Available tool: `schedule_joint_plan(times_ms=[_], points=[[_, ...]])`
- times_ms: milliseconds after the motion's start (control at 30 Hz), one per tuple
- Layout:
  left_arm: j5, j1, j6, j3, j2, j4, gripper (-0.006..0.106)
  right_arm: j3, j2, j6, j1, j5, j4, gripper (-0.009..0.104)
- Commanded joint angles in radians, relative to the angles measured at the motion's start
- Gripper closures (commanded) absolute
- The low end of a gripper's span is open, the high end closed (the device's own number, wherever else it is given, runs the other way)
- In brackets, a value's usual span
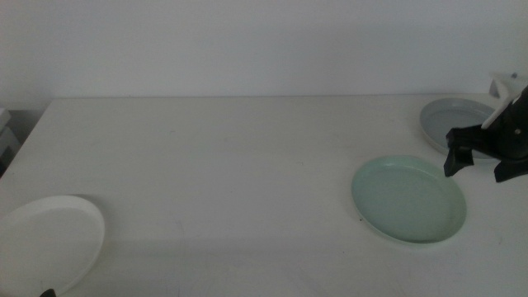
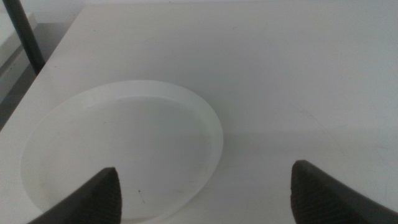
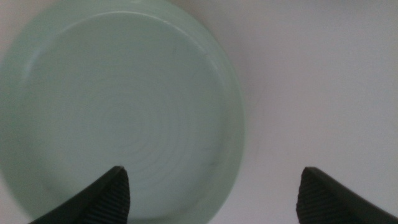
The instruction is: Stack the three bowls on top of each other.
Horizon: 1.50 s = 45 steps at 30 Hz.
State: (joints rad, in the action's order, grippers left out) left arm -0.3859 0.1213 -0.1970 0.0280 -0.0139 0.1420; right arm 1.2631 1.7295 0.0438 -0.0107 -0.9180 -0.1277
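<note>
The three bowls lie apart on the white table. The white bowl [image 1: 49, 239] sits at the near left, and the left wrist view shows the white bowl [image 2: 124, 149] from close by. My left gripper [image 2: 205, 193] waits open just before it, only a dark tip [image 1: 47, 292] showing in the middle view. The mint green bowl [image 1: 408, 198] lies right of centre, with the grey bowl [image 1: 454, 122] behind it at the far right. My right gripper [image 1: 476, 172] hovers open over the mint bowl's right edge. In the right wrist view the mint bowl [image 3: 118, 112] has its rim between the spread jaws of the right gripper [image 3: 211, 193]. Both grippers hold nothing.
The table's left edge [image 1: 25, 132] has a dark gap and a pale object beyond it. A dark post [image 2: 25, 34] stands off that edge in the left wrist view. A plain wall rises behind the table.
</note>
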Motion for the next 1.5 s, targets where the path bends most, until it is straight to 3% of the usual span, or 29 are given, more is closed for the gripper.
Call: schedule_joint_plan(times_ms=[0,533,633,767,1033,1467], points=[[0.076,-0.001,-0.01,-0.004,-0.013,0.004,-0.005,0.033,0.001,-0.001,-0.018,0.049,0.0,0.003],[0.076,-0.001,-0.01,-0.004,-0.013,0.004,-0.005,0.032,0.188,-0.004,-0.024,0.15,-0.007,0.041],[0.076,-0.001,-0.01,-0.004,-0.013,0.004,-0.005,0.032,0.189,-0.004,-0.024,0.153,-0.008,0.059],[0.076,-0.001,-0.01,-0.004,-0.013,0.004,-0.005,0.032,0.186,-0.004,-0.024,0.132,-0.02,0.096],[0.076,-0.001,-0.01,-0.004,-0.013,0.004,-0.005,0.072,0.097,-0.002,0.003,0.024,-0.065,0.096],[0.076,-0.001,-0.01,-0.004,-0.013,0.004,-0.005,0.117,0.036,0.06,0.249,0.032,-0.155,0.095]])
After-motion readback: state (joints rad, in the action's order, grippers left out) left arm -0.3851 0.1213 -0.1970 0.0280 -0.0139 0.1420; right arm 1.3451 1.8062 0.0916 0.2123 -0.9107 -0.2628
